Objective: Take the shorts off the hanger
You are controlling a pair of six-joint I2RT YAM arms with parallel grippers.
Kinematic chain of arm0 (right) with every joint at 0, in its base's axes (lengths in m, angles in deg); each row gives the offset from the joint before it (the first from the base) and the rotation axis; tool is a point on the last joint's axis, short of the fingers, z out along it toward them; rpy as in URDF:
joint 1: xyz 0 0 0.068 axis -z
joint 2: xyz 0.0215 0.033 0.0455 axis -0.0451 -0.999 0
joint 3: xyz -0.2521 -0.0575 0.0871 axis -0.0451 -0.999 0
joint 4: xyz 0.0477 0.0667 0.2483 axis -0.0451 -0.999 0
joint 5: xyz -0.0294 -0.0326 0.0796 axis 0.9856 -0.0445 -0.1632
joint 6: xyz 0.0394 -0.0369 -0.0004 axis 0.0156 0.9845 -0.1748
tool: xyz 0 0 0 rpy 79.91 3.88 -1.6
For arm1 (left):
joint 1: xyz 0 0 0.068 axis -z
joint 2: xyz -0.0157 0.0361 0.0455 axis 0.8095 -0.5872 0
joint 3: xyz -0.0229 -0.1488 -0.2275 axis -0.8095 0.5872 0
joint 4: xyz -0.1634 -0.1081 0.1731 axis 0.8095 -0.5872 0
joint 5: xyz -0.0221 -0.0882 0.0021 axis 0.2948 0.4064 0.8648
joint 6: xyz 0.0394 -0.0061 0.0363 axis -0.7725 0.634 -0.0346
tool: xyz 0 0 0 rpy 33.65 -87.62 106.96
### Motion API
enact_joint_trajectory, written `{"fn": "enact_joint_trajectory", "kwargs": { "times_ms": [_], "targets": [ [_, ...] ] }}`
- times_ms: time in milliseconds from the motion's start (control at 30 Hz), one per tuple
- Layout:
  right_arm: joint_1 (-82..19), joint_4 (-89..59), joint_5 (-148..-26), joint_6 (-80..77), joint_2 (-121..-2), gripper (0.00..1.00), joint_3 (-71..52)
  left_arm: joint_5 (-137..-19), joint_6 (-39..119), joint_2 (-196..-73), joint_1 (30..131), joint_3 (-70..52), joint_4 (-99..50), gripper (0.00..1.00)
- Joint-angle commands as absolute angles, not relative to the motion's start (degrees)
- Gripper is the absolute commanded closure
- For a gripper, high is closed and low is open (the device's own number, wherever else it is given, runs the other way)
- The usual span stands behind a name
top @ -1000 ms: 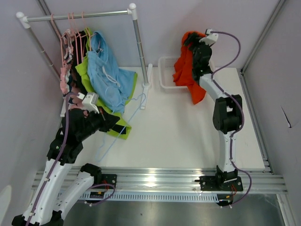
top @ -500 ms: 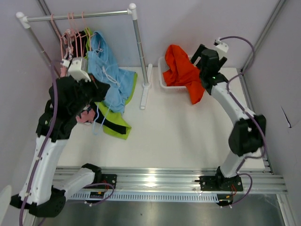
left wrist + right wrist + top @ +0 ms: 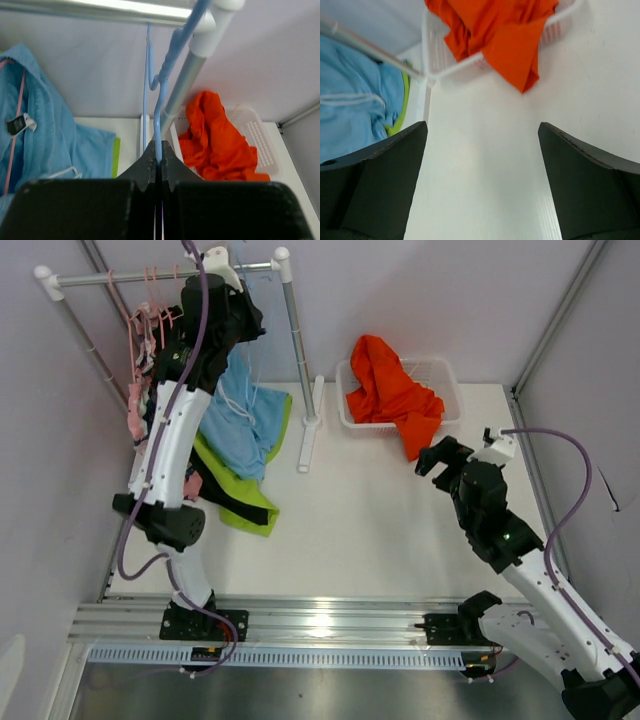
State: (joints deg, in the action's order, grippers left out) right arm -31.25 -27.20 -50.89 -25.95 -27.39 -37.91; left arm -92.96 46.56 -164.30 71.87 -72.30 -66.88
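Pale lilac-grey walls (image 3: 430, 290) on three sides, flat white tabletop (image 3: 350, 520), silver metal clothes rail (image 3: 90, 279) with white corner caps — back left, ribbed aluminium track (image 3: 340, 620) along the near edge — soft glare on it

Crumpled orange shorts (image 3: 388, 390) lie apart from blue shorts (image 3: 248, 425) overlapping green shorts (image 3: 252, 504).

My left gripper (image 3: 159, 158) and right gripper (image 3: 481, 126) are matte black, and the hanger (image 3: 158, 120) at the left one is pale blue. The orange shorts (image 3: 392, 390) are a plain, bright orange over a white basket (image 3: 447, 370). The blue shorts (image 3: 250, 420) are light sky blue, the green shorts (image 3: 250, 505) are lime with black trim, and the pink shorts (image 3: 135, 415) are too small to show any print. They all sit against a silver rail (image 3: 150, 276) and a white table (image 3: 360, 520).
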Motion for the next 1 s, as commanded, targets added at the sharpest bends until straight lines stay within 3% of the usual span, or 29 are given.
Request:
{"fn": "enact_joint_trajectory", "kwargs": {
  "times_ms": [0,200,400,500,533,633,700,833,967],
  "targets": [
    [-34.0,-33.2,-53.1,-28.6,-22.4,0.01,-39.7,-96.0,45.2,-171.6,71.0,-83.0,-67.0,1.00],
    [-39.8,-36.9,-51.1,-30.0,-16.9,0.00,-42.2,-89.4,53.2,-177.2,65.5,-84.9,-60.2,1.00],
    [-41.2,-36.6,-48.9,-28.9,-16.8,0.01,-42.5,-87.5,52.8,-177.1,66.5,-79.9,-60.9,1.00],
    [-41.2,-36.0,-49.2,-28.8,-18.3,0.01,-42.1,-86.7,50.9,-174.8,67.0,-75.5,-60.3,0.82],
    [-41.2,-35.5,-49.5,-28.9,-18.9,0.01,-42.1,-86.5,50.0,-174.1,67.0,-75.2,-60.4,0.66],
    [-41.5,-35.7,-49.6,-29.6,-19.1,0.00,-42.1,-86.0,48.9,-173.1,67.0,-75.8,-62.4,0.31],
    [-41.9,-35.8,-49.5,-29.8,-18.8,0.01,-42.4,-84.7,48.5,-170.7,67.0,-75.8,-63.5,0.18],
    [-42.7,-37.0,-48.9,-30.1,-18.5,0.01,-42.6,-85.5,47.3,-164.6,66.7,-75.6,-65.6,0.07],
    [-43.8,-37.9,-48.2,-30.1,-17.7,0.00,-42.6,-87.2,46.3,-158.2,63.2,-72.3,-67.5,0.05]
  ]
}}
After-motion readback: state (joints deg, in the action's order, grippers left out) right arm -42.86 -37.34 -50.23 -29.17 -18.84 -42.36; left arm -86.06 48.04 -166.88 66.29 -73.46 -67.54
